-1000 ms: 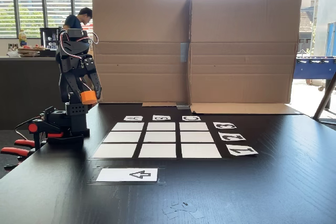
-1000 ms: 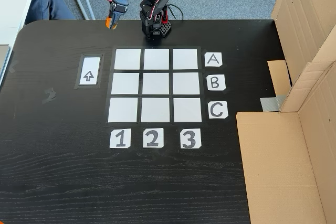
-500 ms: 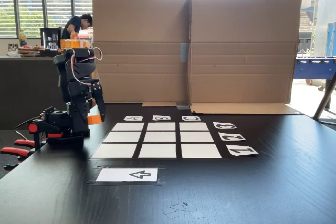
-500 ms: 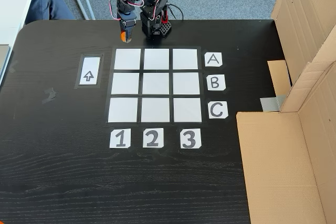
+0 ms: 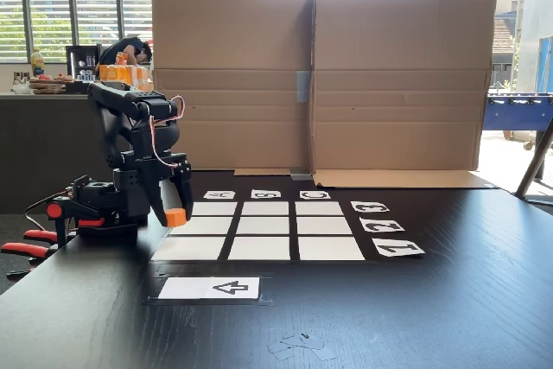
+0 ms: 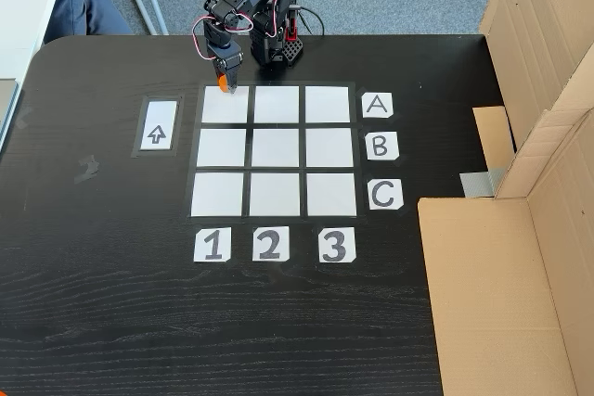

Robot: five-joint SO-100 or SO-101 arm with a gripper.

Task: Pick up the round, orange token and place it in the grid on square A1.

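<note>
Gripper (image 5: 175, 216) clamped tight on token (image 6: 223, 86), above 12 o'clock edge of square A1 (image 6: 225, 107).

One fixed cam sits low at the worktop (image 5: 449, 300) edge facing the cardboard wall (image 5: 320, 75), another fixed cam looks down from high up, and both catch my arm (image 6: 251, 16) and the grid (image 5: 259, 231).

White cards (image 6: 377, 104) beside the grid (image 6: 275, 155) read A, B, C, 1, 2, 3
</note>
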